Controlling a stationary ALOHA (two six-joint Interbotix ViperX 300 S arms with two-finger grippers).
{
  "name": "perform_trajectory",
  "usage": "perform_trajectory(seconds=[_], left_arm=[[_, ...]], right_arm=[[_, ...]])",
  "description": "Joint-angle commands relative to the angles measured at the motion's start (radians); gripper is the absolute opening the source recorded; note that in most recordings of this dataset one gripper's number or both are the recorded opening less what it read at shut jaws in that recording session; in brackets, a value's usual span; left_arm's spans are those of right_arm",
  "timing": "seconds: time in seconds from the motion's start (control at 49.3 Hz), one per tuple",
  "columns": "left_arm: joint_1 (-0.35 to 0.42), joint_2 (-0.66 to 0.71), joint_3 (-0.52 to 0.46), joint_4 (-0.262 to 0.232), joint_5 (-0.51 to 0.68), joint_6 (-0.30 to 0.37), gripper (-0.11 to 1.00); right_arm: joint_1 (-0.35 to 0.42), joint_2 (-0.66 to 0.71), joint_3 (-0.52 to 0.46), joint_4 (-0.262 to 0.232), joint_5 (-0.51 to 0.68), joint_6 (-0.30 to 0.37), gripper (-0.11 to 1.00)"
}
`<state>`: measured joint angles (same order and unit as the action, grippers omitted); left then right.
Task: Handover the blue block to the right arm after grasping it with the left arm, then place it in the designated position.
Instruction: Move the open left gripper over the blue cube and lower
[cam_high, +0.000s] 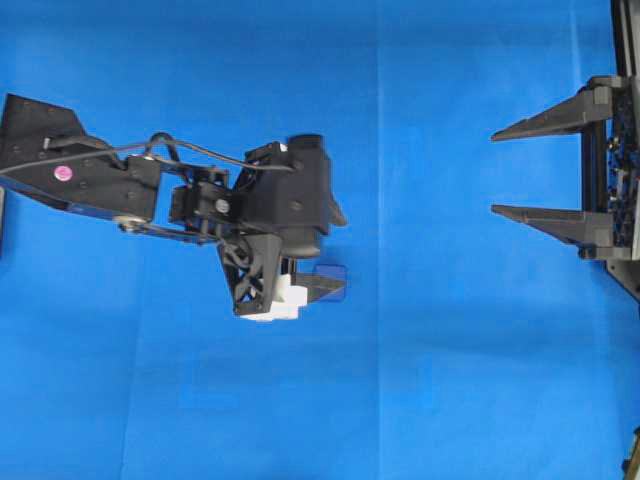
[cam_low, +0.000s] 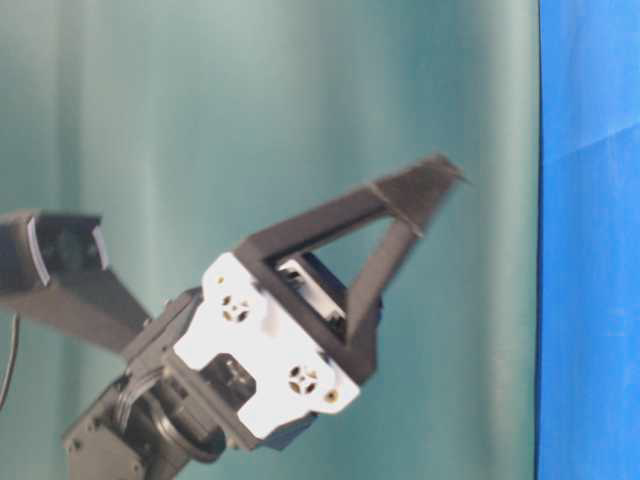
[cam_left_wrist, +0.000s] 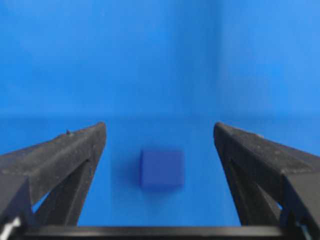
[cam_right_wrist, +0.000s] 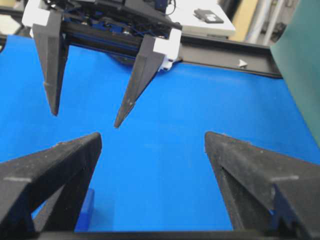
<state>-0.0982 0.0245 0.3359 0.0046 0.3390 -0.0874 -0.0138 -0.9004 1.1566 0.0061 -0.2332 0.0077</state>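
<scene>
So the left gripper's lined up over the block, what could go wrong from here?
1. The block is small and sits about centred between the open left gripper fingers; closing could nudge it sideways rather than clamp it.
2. The block is close in colour to the cloth, so it is hard to follow overhead, where the arm half hides it.
3. The right gripper waits open far off; a shallow grasp leaves it little block to take.

We see blue block (cam_high: 335, 283) mostly hidden under left pincer (cam_high: 318, 252) overhead; cut by bottom edge in right wrist view; table-level view blurred.
</scene>
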Motion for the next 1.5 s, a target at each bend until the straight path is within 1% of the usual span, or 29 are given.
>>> perform_trajectory(seconds=[0.0,0.101,0.182,0.243,0.345,1.48], left_arm=[[-0.008,0.008,-0.077,0.002,0.127,0.0,0.92],[-0.009,0.037,-0.133,0.002,0.258,0.0,0.92],[-0.009,0.061,-0.181,0.003,0.339,0.0,0.92],[-0.011,0.077,-0.216,0.005,0.387,0.0,0.92],[-0.014,0.1,-0.256,0.011,0.433,0.002,0.92],[-0.014,0.103,-0.252,0.012,0.419,-0.003,0.92]], right_arm=[[-0.002,0.006,-0.026,0.002,0.0,0.002,0.98],[0.0,0.006,-0.026,0.003,0.0,0.002,0.98],[-0.002,0.006,-0.026,0.002,0.0,0.002,0.98],[-0.002,0.006,-0.026,0.003,0.003,0.002,0.98],[-0.002,0.006,-0.026,0.002,0.006,0.002,0.98],[-0.002,0.009,-0.025,0.003,0.009,0.002,0.98]])
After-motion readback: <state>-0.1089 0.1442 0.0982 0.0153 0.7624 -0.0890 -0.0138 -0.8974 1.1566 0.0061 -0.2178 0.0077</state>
